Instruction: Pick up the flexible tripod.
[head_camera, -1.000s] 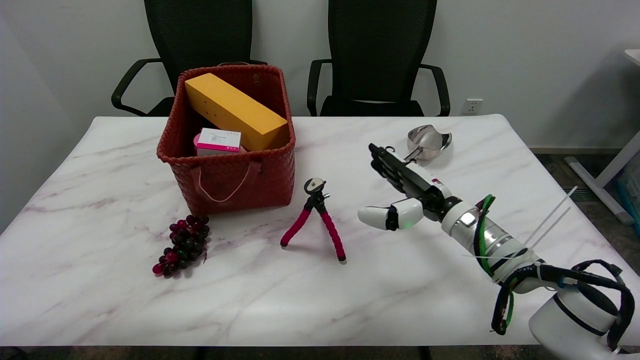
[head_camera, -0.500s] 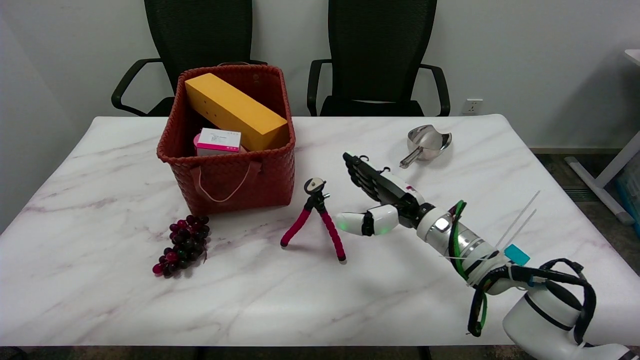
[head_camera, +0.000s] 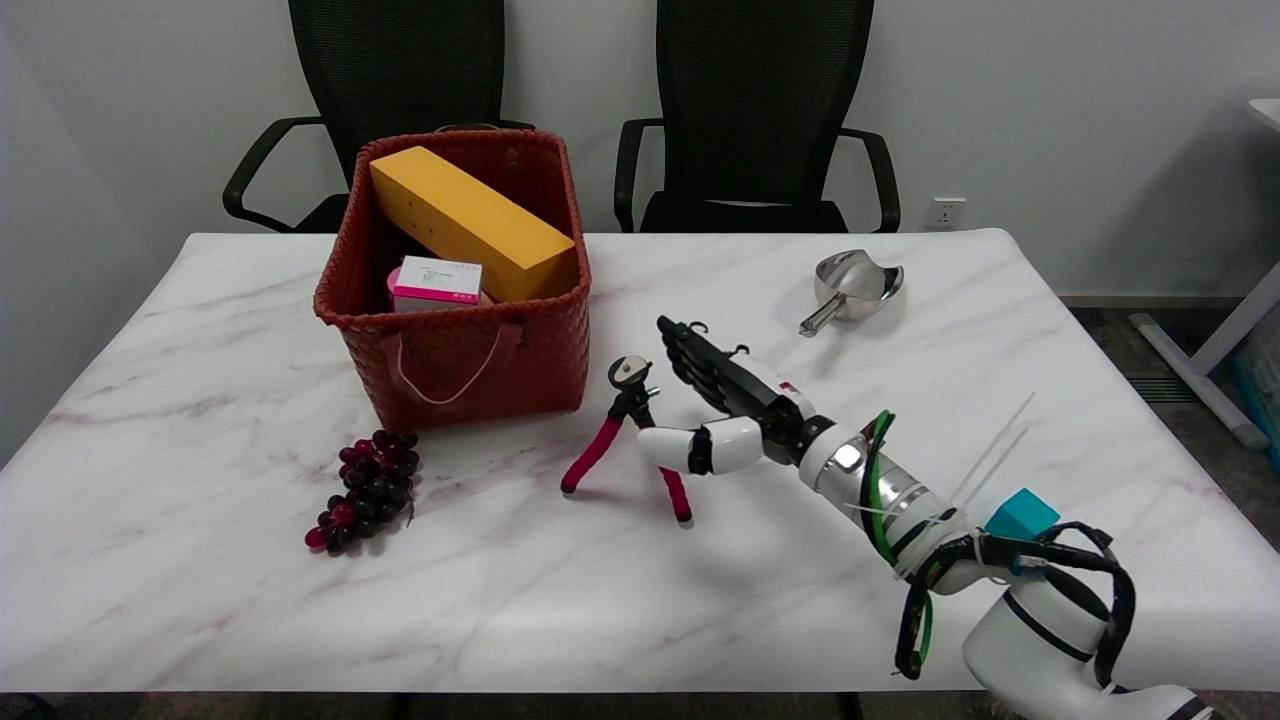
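The flexible tripod (head_camera: 628, 432) stands upright near the middle of the marble table (head_camera: 200, 560), with pink foam legs and a black head carrying a round mounting plate. My right hand (head_camera: 722, 405) is just to its right, reaching in from the lower right. The fingers (head_camera: 693, 355) stretch out flat behind the tripod's head, and the white thumb (head_camera: 690, 449) crosses in front of the tripod's right leg. The hand is spread with nothing gripped; whether the thumb touches the leg cannot be told.
A red woven basket (head_camera: 470, 345) holding a yellow box (head_camera: 468, 223) and a small pink-and-white box (head_camera: 436, 282) stands left of and behind the tripod. Dark grapes (head_camera: 368, 487) lie at the front left. A metal scoop (head_camera: 852, 287) lies at the back right. Two black chairs stand behind the table.
My right hand has travelled left across the table, from near the scoop to right beside the tripod, its thumb now overlapping the right leg. The tripod has not moved.
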